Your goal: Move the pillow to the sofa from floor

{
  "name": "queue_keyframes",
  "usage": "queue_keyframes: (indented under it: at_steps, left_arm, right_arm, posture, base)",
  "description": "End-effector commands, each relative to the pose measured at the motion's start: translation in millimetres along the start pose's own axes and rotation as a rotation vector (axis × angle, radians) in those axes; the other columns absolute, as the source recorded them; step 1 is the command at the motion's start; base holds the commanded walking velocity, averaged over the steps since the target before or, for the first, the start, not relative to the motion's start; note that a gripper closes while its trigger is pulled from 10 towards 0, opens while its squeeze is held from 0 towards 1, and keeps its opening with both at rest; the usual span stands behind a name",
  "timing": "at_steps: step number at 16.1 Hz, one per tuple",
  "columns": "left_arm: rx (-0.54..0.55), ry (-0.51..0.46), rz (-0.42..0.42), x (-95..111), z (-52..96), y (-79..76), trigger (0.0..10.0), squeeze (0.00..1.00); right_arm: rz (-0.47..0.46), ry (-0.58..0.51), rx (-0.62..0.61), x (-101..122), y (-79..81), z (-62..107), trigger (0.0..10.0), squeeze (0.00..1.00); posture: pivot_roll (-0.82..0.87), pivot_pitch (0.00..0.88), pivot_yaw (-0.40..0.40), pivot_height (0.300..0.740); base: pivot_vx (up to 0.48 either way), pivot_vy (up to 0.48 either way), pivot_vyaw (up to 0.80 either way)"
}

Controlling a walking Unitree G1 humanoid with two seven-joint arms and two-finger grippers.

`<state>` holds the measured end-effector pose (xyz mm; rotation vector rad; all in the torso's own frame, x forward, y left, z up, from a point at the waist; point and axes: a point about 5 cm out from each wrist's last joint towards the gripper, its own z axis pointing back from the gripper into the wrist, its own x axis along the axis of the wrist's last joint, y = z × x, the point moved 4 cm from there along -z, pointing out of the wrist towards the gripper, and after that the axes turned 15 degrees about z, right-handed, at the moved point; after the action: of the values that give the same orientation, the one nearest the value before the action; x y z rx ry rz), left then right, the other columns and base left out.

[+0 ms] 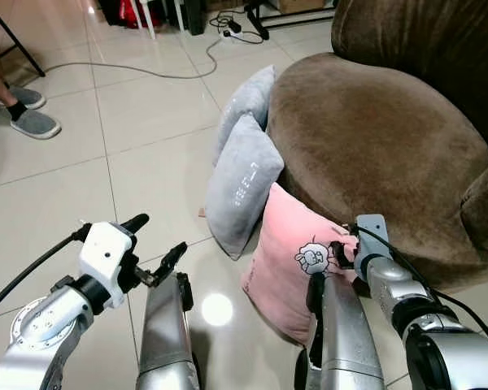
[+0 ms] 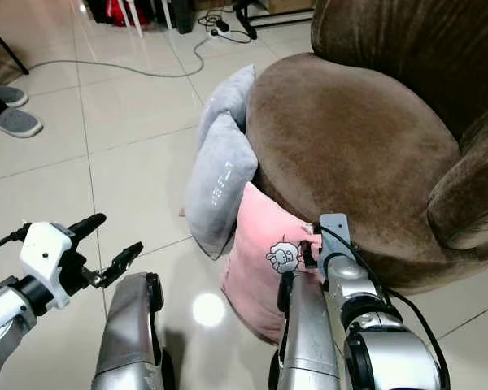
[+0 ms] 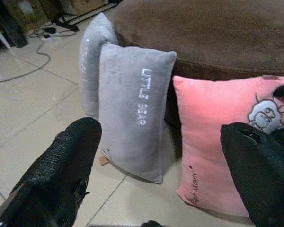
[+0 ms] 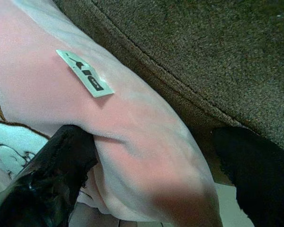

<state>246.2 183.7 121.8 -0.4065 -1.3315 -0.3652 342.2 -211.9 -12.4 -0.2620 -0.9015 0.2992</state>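
While the pink pillow (image 1: 289,260) leans on the floor (image 1: 65,187) against the brown sofa (image 1: 374,146), the right pincer (image 4: 151,161) straddles its top edge, fingers apart; the left pincer (image 1: 159,244) hovers open nearby.

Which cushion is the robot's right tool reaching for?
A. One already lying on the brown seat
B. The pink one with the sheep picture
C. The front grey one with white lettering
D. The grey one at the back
B: the right tool has its black fingers open around the top edge of the pink cushion, which leans against the brown sofa.
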Motion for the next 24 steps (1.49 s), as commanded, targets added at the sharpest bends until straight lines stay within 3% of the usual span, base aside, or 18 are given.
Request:
queue_keyframes:
  at_steps: [1,3,4,5,7,9,10,24]
  left_arm:
    - [-0.064,0.021,0.011,1,-0.8,-11.9,10.0,0.0]
    - [-0.093,0.034,0.022,1,-1.1,-17.6,10.0,0.0]
    - [-0.183,0.103,0.055,-6,3.5,-34.4,10.0,0.0]
    - [-0.226,0.148,0.073,-12,7.7,-42.0,10.0,0.0]
    - [-0.209,0.148,0.075,-12,7.9,-37.0,10.0,0.0]
    - [-0.209,0.162,0.083,-10,9.6,-34.6,10.0,0.0]
    - [-0.214,0.177,0.084,-10,11.2,-34.5,10.0,0.0]
    - [-0.208,0.212,0.052,-20,13.2,-27.8,10.0,0.0]
  right_arm:
    - [0.04,-0.044,-0.008,16,-4.9,-1.2,10.0,0.0]
    - [0.055,-0.034,0.012,15,-1.4,-1.3,10.0,0.0]
    - [0.11,-0.004,0.096,7,12.4,-0.8,10.0,0.0]
    - [0.107,-0.001,0.16,4,23.3,0.1,10.0,0.0]
    - [0.034,-0.044,0.212,12,32.7,0.7,7.7,0.0]
    - [0.045,-0.04,0.281,10,45.8,2.4,1.4,0.0]
    - [0.061,-0.03,0.312,7,52.4,3.5,0.0,0.0]
    - [0.009,-0.041,0.253,7,55.8,3.0,0.0,0.0]
  posture:
    - [0.18,0.046,0.024,0.471]
    - [0.18,0.046,0.024,0.471]
    - [0.18,0.052,0.026,0.471]
    - [0.18,0.052,0.026,0.471]
    - [0.18,0.059,0.027,0.471]
    - [0.19,0.066,0.029,0.471]
    - [0.19,0.069,0.03,0.471]
    - [0.19,0.068,0.036,0.471]
  base:
    - [0.0,0.0,0.0]
    - [0.0,0.0,0.0]
    - [0.0,0.0,0.0]
    - [0.0,0.0,0.0]
    - [0.0,0.0,0.0]
    - [0.0,0.0,0.0]
    - [0.0,0.0,0.0]
    - [0.0,0.0,0.0]
